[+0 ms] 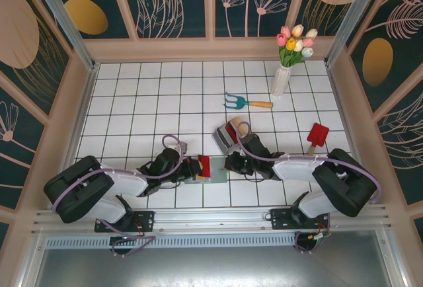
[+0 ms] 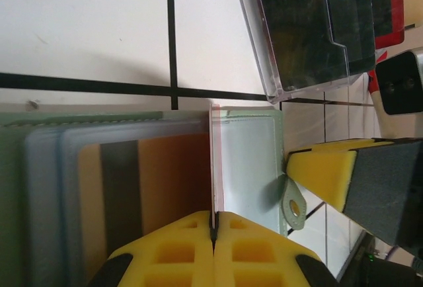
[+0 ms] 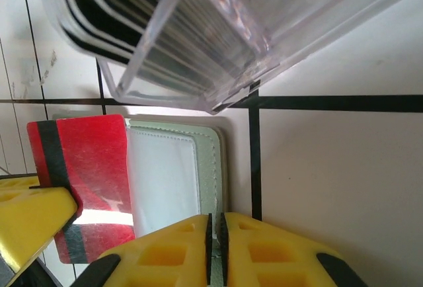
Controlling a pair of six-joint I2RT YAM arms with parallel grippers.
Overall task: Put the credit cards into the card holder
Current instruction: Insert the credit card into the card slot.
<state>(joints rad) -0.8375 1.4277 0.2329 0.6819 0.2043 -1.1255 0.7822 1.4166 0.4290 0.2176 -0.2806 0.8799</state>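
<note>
My left gripper [image 2: 213, 224] is clenched on 1 red card [image 3: 86, 181], standing on edge over the open card holder [image 2: 248, 161], where 1 orange card [image 2: 168, 181] sits pocketed. Best to line it square with the pocket, then slide slowly. My right gripper [image 3: 215, 224], fingers still closing, rests at the holder's edge.

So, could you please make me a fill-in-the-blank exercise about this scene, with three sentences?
1. The left gripper pinches a ___ credit card with a dark stripe.
2. The card holder lies ___ on the tiled table, with its pockets showing.
3. The tulips stand in a white ___.

Missing words: red; open; vase
</note>
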